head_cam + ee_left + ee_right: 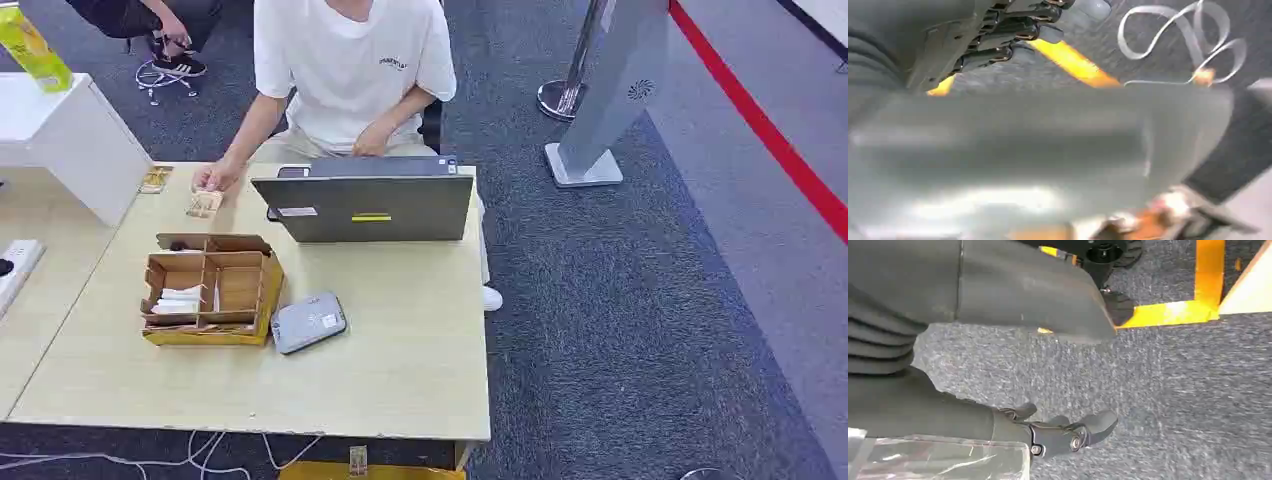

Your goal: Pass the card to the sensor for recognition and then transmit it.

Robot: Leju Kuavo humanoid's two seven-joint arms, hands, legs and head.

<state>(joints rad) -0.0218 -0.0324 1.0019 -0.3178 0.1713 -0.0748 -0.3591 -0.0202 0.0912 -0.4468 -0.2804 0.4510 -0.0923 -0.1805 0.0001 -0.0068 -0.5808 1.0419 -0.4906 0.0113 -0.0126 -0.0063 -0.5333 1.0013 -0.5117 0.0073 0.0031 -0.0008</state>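
1. Cards (180, 300) lie in the left compartment of the cardboard organizer (212, 290) on the table (400, 370); the sensor (308, 322) touches its right side.
2. Likely thin, light, stiff and slick; pinch an edge (judgement).
3. Left hand (1013, 30) hangs over carpet, fingers extended, holding nothing; right hand (1068, 432) likewise empty, fingers apart.
4. Divider walls crowd the pick; laptop (365, 205) and a person (350, 70) sit behind.

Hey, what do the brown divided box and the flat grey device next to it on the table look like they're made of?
The brown divided box looks like matte corrugated cardboard: raw tan walls, folded flaps, thin partitions. The flat grey device beside it looks like smooth moulded plastic with rounded corners and a slight sheen, though metal cannot be ruled out. The light wooden-looking table seems to be laminate.
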